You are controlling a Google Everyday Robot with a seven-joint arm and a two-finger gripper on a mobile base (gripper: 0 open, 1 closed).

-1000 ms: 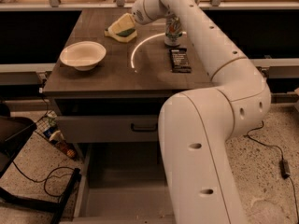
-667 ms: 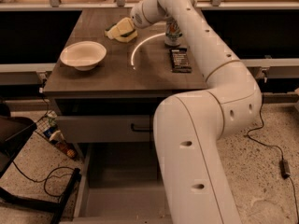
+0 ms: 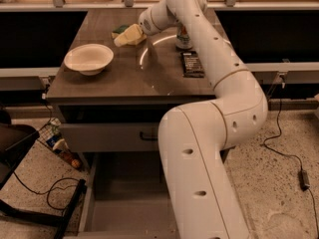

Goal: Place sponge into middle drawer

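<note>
The sponge [image 3: 128,35], yellow with a dark green layer at its far left edge, lies on the brown tabletop [image 3: 149,76] near the back. My gripper [image 3: 142,29] reaches over the table from the right and sits right at the sponge's right end; its yellow fingers show in front of the sponge. The middle drawer [image 3: 124,213] is pulled out low at the front, showing a smooth grey floor, partly hidden by my arm.
A white bowl [image 3: 88,59] stands at the table's left. A dark snack bar [image 3: 192,63] and a can [image 3: 183,36] are at the right. A shut drawer front with dark handle [image 3: 107,136] sits under the tabletop. A black chair [image 3: 15,143] and cables are on the floor at left.
My gripper has moved down, closing in on the sponge's right end. The sponge has stayed about where it was.
</note>
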